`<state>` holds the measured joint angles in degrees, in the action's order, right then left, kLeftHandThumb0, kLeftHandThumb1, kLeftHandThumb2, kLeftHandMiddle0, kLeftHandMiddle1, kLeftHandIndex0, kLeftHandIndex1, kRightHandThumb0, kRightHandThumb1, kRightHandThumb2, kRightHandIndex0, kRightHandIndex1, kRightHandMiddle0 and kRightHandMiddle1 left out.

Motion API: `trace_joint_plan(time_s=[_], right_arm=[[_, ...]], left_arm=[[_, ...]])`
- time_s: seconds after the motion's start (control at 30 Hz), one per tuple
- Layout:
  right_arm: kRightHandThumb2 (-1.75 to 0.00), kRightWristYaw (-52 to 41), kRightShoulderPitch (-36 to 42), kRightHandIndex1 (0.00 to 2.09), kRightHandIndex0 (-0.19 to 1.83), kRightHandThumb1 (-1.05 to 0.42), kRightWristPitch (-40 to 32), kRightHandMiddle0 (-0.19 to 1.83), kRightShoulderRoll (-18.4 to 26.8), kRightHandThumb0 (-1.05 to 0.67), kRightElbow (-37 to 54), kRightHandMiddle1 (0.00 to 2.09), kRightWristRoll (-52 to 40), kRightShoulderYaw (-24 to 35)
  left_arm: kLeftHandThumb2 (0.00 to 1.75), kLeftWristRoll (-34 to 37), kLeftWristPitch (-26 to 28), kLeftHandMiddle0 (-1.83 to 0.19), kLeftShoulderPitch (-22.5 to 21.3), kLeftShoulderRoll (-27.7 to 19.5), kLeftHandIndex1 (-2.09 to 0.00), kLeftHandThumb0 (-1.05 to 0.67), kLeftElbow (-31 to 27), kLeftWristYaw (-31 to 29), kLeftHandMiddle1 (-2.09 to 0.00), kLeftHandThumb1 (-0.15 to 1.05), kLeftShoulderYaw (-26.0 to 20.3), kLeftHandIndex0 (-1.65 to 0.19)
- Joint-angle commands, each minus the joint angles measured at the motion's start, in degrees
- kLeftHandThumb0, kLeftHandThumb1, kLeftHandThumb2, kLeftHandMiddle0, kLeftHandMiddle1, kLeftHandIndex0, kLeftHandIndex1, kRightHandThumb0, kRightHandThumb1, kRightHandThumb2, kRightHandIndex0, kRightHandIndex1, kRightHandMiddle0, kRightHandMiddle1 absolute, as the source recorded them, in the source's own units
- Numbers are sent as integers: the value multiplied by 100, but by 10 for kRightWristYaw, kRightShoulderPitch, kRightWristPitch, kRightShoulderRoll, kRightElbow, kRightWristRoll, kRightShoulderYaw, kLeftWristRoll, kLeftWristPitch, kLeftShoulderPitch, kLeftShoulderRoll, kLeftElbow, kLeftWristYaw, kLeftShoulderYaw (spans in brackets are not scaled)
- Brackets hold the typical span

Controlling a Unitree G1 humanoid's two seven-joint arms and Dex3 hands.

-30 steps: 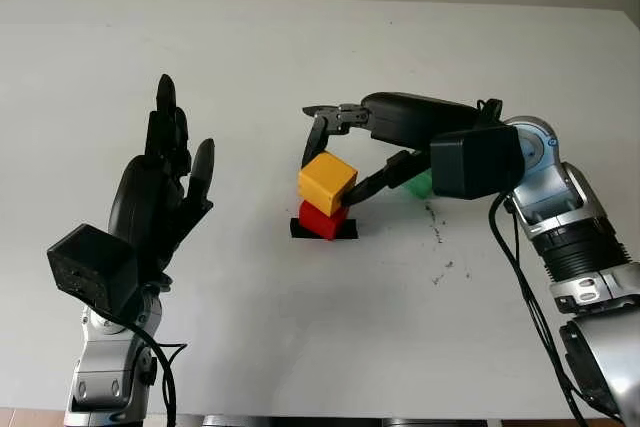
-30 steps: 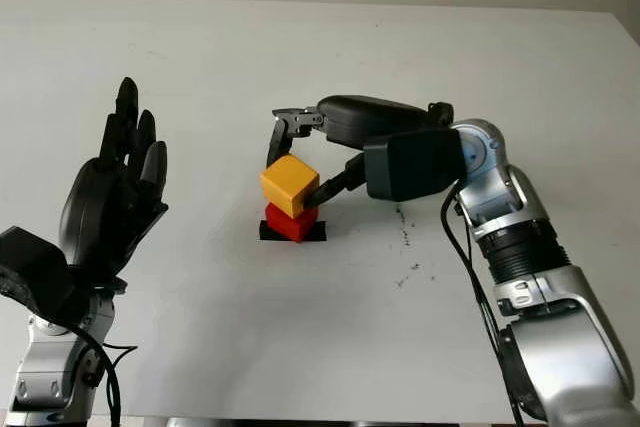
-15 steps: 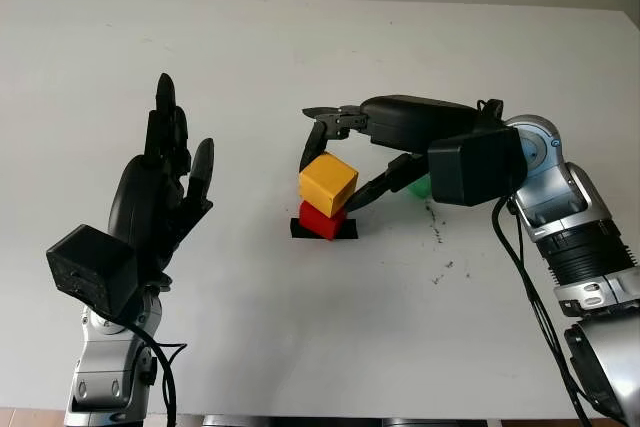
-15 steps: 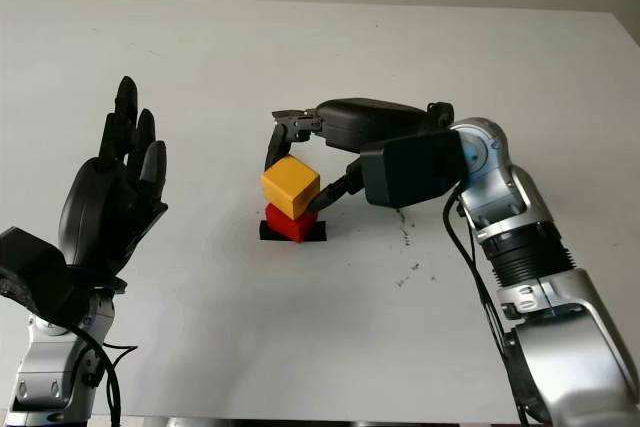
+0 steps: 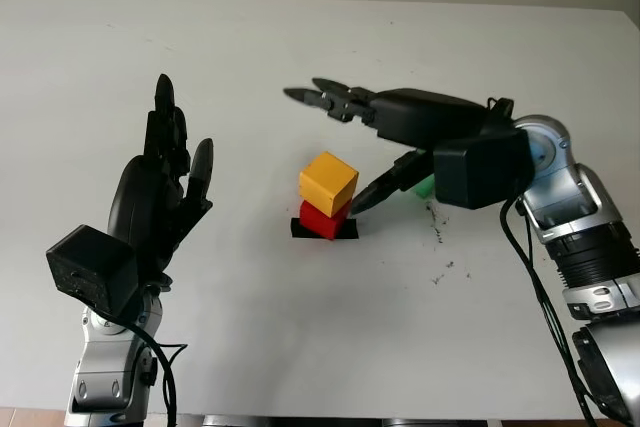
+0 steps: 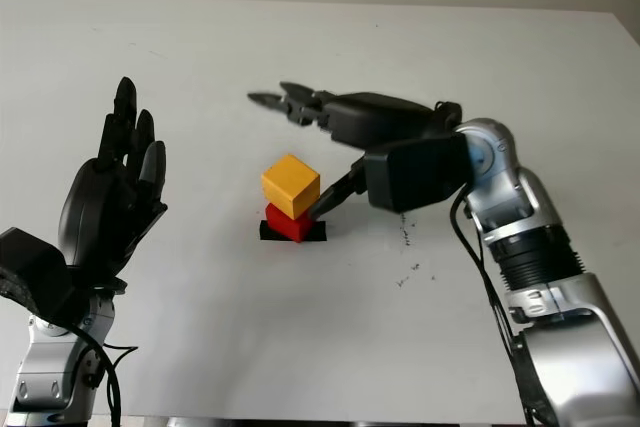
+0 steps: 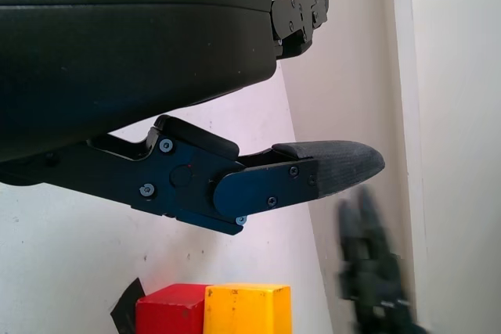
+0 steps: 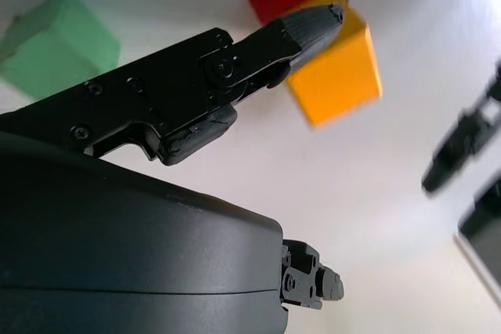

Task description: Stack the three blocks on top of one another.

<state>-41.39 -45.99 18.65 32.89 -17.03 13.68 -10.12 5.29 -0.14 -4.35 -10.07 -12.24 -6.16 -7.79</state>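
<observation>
A yellow block (image 5: 328, 181) sits, slightly turned, on top of a red block (image 5: 322, 220) at the table's middle, over a black mark (image 5: 297, 231). My right hand (image 5: 330, 142) is open around the stack: its fingers stretch out above and behind the yellow block, and its thumb points down at the stack's right side, apart from it. The green block (image 5: 422, 185) lies on the table behind that hand, partly hidden; the right wrist view shows the green block (image 8: 59, 41) cut off at the picture's edge. My left hand (image 5: 165, 182) is open and raised at the left, away from the blocks.
The white table (image 5: 300, 337) has small dark pen marks (image 5: 438, 237) to the right of the stack. Its far edge runs along the top of the head views, with a grey wall behind.
My right hand's fingers have opened and lifted off the yellow block, which stays on the red block. The left hand has not moved.
</observation>
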Motion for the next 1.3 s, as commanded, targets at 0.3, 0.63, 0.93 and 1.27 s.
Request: trace_joint_plan(time_s=[0.3, 0.63, 0.93, 1.27], right_arm=[[-5, 17, -43, 0, -19, -87, -7, -6, 102, -81, 10, 7, -17, 79], [-5, 7, -7, 3, -17, -87, 25, 6, 161, -71, -13, 12, 67, 32], [-5, 52, 23, 6, -14, -84, 53, 17, 177, -62, -3, 13, 187, -13], [-5, 106, 18, 6, -13, -84, 116, 21, 182, -52, -80, 10, 258, -60]], left_arm=[[56, 2, -11, 19, 4, -2, 0, -68, -4, -2, 0, 105, -4, 19], [56, 3, -6, 19, -5, -3, 0, -68, 6, -2, 0, 105, -6, 19], [55, 6, -8, 19, -5, -5, 0, -67, 2, -3, 0, 105, -9, 19], [58, 5, -17, 19, 1, -11, 0, -66, 7, -14, 0, 105, -9, 19]])
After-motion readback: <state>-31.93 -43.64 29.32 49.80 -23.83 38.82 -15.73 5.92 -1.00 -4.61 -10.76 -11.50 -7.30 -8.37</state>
